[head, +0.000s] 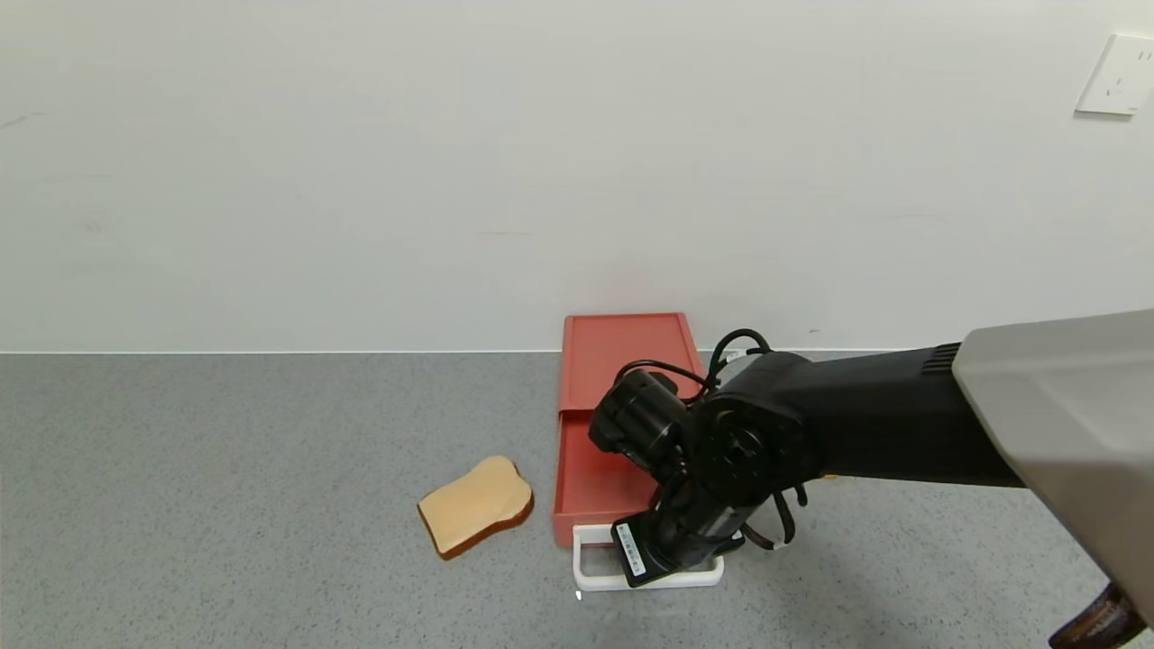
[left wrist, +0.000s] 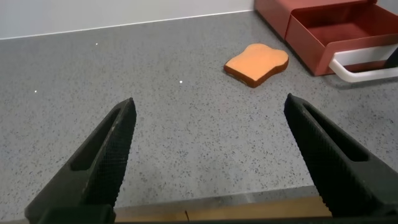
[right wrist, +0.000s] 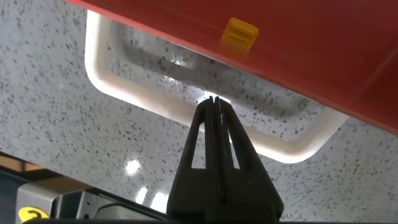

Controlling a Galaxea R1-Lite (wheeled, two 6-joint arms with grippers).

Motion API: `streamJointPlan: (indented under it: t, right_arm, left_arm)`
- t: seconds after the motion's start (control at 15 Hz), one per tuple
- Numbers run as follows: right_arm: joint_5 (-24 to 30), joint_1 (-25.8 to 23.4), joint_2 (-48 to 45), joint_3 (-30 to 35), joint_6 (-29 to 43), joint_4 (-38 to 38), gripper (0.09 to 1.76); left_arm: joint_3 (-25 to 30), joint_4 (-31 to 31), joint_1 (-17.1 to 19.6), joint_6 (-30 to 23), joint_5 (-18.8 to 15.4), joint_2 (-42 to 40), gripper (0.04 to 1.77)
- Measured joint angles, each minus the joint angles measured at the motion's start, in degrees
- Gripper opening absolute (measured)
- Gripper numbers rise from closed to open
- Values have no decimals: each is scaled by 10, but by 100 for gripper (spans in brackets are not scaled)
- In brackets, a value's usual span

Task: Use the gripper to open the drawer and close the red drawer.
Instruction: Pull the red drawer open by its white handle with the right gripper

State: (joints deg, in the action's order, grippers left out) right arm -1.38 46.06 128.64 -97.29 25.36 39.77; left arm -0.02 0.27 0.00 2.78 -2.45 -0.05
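The brick-red drawer (head: pixel 622 356) stands against the wall with its tray (head: pixel 590 491) slid out toward me and a white loop handle (head: pixel 590 577) at the front. My right gripper (head: pixel 669 561), black with looped cables and a barcode label, hangs over the handle's right part. In the right wrist view its shut fingers (right wrist: pixel 213 106) end at the handle's front bar (right wrist: pixel 124 93), below the red tray front (right wrist: pixel 311 50), with nothing between them. My left gripper (left wrist: pixel 210 102) is open and empty, well above the table's near edge, far from the drawer (left wrist: pixel 323 31).
A bread slice (head: pixel 476 516) lies on the grey table left of the tray; it also shows in the left wrist view (left wrist: pixel 256 63). A small yellow tab (right wrist: pixel 239 34) sits on the tray front. A wall socket (head: pixel 1118 77) is at the far right.
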Motion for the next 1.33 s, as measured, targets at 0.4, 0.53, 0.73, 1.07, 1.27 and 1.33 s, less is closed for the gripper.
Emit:
streamJointPlan:
  t: [0.4,0.53,0.73,1.07,1.27,1.33]
  right_arm:
    - [4,6,-19,28,0,0,12]
    - [5,7,-23,34,0,0,11]
    - [5,7,-27,39,0,0,12]
    - [5,12,-38,53,0,1,11]
    - [8,12,-68,58,0,2,12]
    - [8,11,-85,63,-1,2,11]
  left_arm:
    - [0,0,0,0,-1,0,172]
    - [0,0,0,0,-1,0,172]
    - [0,0,0,0,0,0,172]
    - [0,0,0,0,-1,0,172]
    - [0,0,0,0,-1,0,172]
    - [0,0,0,0,-1,0,172]
